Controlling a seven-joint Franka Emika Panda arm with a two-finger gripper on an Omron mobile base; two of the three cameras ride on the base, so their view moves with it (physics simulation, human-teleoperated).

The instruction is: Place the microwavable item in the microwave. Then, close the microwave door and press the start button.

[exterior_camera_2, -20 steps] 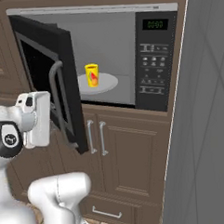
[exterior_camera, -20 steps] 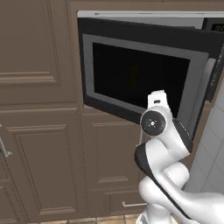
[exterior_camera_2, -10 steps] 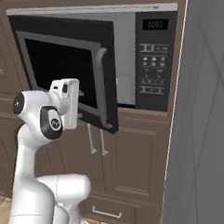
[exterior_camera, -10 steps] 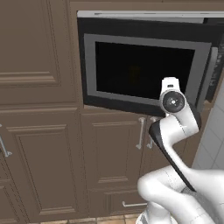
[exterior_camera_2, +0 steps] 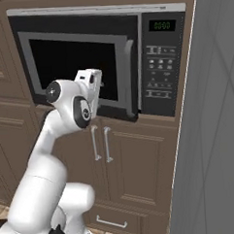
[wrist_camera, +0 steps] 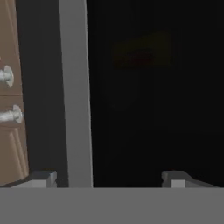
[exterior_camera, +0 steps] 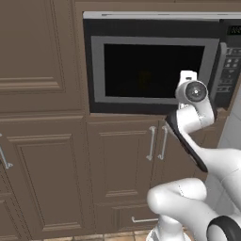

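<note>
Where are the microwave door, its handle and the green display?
microwave door (exterior_camera: 155,70): left base view, dark window centre.
door handle (exterior_camera_2: 132,77): right base view, mid grey bar.
green display (exterior_camera_2: 162,25): right base view, digits on panel.

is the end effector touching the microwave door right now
Cannot tell. In the hand view the end effector faces the microwave door closely, fingertips spread, but no contact or gap shows; in the right base view the hand hides it.

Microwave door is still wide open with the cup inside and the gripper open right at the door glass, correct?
Not quite: the microwave door is pushed almost shut, as the right base view shows. The cup is inside, dimly visible through the glass, and the gripper is open at it.
</note>
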